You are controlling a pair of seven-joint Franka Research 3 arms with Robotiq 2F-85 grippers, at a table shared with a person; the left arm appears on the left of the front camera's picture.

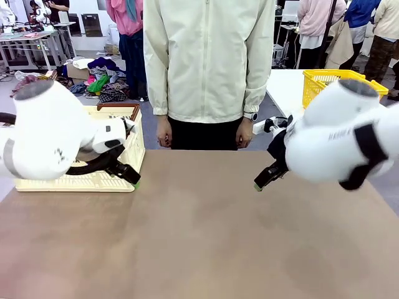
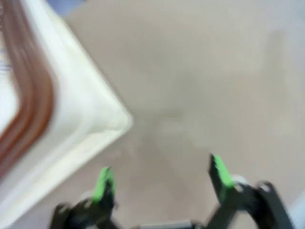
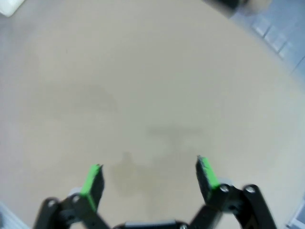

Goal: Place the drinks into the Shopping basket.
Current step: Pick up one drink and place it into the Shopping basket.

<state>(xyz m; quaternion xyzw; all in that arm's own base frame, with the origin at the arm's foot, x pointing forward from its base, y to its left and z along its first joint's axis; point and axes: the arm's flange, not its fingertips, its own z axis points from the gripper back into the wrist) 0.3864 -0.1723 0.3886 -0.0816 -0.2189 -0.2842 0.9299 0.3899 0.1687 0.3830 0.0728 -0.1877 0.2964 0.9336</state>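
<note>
Cream-white Shopping basket (image 1: pixel 137 146) stood just beside left fingers (image 2: pixel 104 183); right fingers (image 3: pixel 205 172) well apart from it. Both pairs spread, empty. Judged finished: no drink left on the table to grasp.

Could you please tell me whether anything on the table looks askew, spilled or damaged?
Nothing stands out. The cream-white slotted plastic basket with brown rim sits level at the far left of the brown table, whose surface shows no spill. The left gripper and right gripper both hang open above it, holding nothing.
</note>
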